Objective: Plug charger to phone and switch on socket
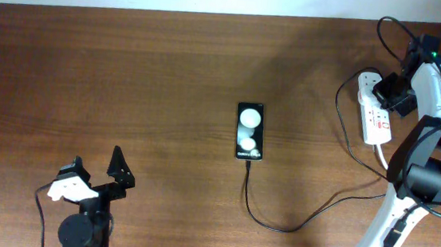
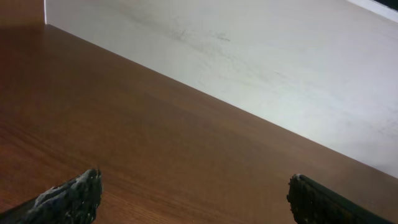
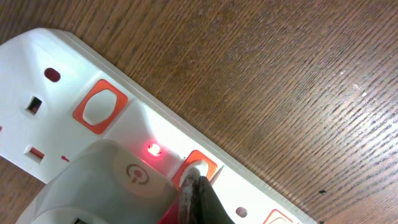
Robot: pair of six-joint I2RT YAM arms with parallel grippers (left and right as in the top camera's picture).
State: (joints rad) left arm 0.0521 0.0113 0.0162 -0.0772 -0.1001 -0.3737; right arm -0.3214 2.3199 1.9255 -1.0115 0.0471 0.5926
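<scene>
The black phone (image 1: 251,131) lies flat at the table's middle, with the thin black charger cable (image 1: 276,224) plugged into its near end and running right. The white socket strip (image 1: 376,113) lies at the far right; it also shows in the right wrist view (image 3: 74,81). The white adapter head (image 3: 106,180) sits in the strip beside a lit red lamp (image 3: 152,149). My right gripper (image 3: 198,177) is shut, its tips pressing a red-framed switch (image 3: 202,167). My left gripper (image 2: 193,199) is open and empty over bare wood at the front left.
The thick white cord (image 1: 381,160) leaves the strip's near end. Black cables loop round the right arm (image 1: 435,94). Another red-framed switch (image 3: 99,106) sits further along the strip. A pale wall (image 2: 261,56) runs beyond the table's far edge.
</scene>
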